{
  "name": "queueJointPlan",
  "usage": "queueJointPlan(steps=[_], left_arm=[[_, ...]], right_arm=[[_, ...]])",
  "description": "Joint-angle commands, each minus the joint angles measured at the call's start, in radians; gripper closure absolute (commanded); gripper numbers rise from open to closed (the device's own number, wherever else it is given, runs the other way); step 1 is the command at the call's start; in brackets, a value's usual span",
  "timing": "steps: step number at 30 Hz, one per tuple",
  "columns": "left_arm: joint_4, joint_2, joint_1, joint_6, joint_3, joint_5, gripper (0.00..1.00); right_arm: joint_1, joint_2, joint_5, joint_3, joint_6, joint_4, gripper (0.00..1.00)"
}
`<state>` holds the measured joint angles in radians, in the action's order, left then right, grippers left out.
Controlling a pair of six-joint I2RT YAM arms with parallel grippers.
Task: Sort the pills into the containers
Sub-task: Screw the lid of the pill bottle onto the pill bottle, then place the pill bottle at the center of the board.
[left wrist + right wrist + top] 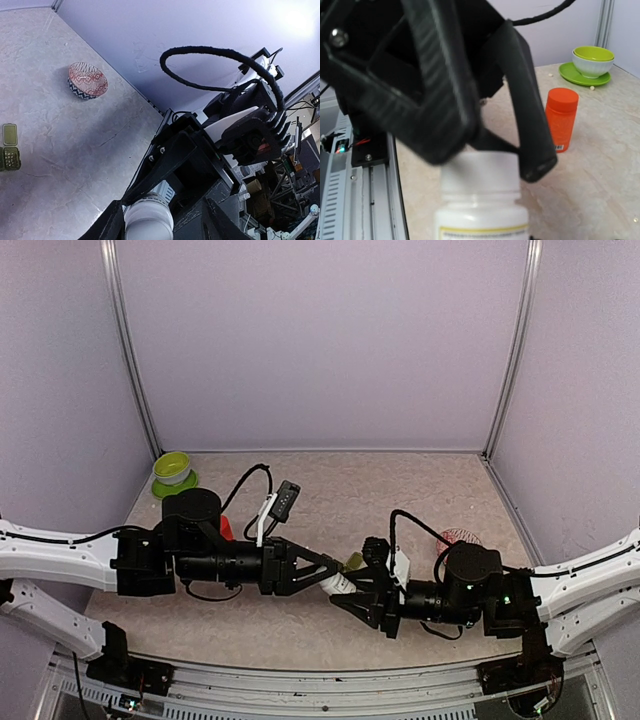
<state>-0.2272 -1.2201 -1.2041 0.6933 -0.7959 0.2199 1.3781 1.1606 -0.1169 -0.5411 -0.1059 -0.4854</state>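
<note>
Lime-green bowl (592, 61) on green saucer (570, 74), upright orange bottle (561, 119), patterned red bowl (87, 80)

The containers (9, 136) run off the left wrist view's left edge — two boxes show, the pills (10, 159) in one too small to count. The white bottle (482, 197) is cut by the right wrist view's bottom edge, its label unreadable; the left gripper (492, 159) over its cap is blurred.

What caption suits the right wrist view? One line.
Left gripper is part open at the cap of the white bottle; orange bottle, lime bowl behind.
</note>
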Motion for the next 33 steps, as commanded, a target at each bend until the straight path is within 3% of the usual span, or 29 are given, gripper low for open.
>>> queueJointPlan(steps=[1,9,18,22,24,33], left_arm=[[0.03,-0.012,-0.018,-0.034,-0.04,-0.009,0.5],[0.043,-0.018,-0.022,-0.037,-0.042,-0.02,0.51],[0.04,-0.026,-0.022,-0.037,-0.042,-0.012,0.63],[0.043,-0.034,-0.023,-0.037,-0.046,-0.003,0.54],[0.043,-0.035,-0.022,-0.036,-0.047,-0.006,0.54],[0.055,-0.028,-0.023,-0.043,-0.048,-0.038,0.77]], right_arm=[[0.005,0.0,-0.024,-0.008,-0.011,-0.018,0.8],[0.005,-0.007,-0.032,-0.001,-0.011,-0.019,0.8],[0.005,-0.018,-0.041,0.004,-0.012,-0.024,0.8],[0.005,-0.021,-0.048,0.005,-0.013,-0.025,0.8],[0.005,-0.019,-0.046,0.005,-0.012,-0.024,0.8],[0.005,-0.013,-0.045,0.002,-0.014,-0.023,0.79]])
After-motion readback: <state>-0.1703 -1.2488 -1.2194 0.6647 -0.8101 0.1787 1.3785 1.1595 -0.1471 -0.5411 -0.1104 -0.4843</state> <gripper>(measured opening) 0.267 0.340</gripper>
